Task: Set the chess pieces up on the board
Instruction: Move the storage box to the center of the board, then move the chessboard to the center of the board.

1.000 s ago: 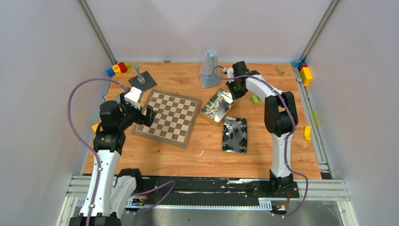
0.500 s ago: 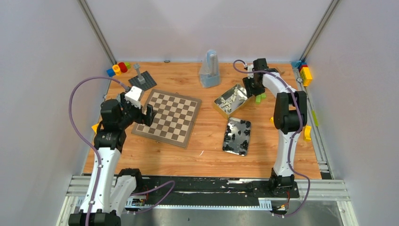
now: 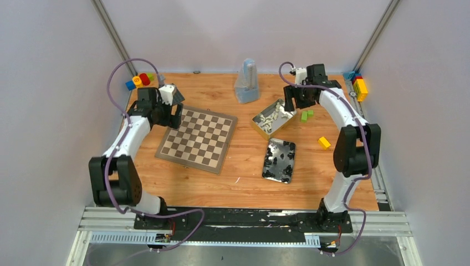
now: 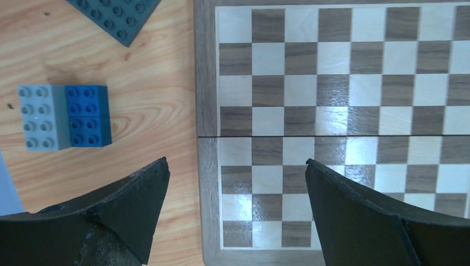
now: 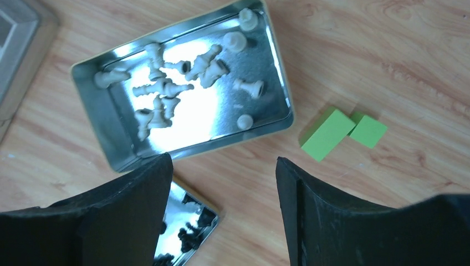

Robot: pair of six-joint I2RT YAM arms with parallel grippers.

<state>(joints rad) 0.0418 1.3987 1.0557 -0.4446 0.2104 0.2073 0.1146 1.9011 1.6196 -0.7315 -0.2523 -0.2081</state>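
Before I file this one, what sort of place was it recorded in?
Probably a lab robot cell: plain white panels enclose a wooden tabletop, two arms are bolted to an aluminium rail, and a chessboard and toy blocks lie as props.

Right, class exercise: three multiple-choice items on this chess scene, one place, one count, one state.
1. Where are the cream chess pieces? A on the chessboard B in the open tin C on the green blocks
2. How many green blocks lie beside that tin? A two B four C six
3. The chessboard is: A bare B half set C fully set
Answers: B, they lie inside the tin; A, a pair sits beside it; A, no square holds a piece.
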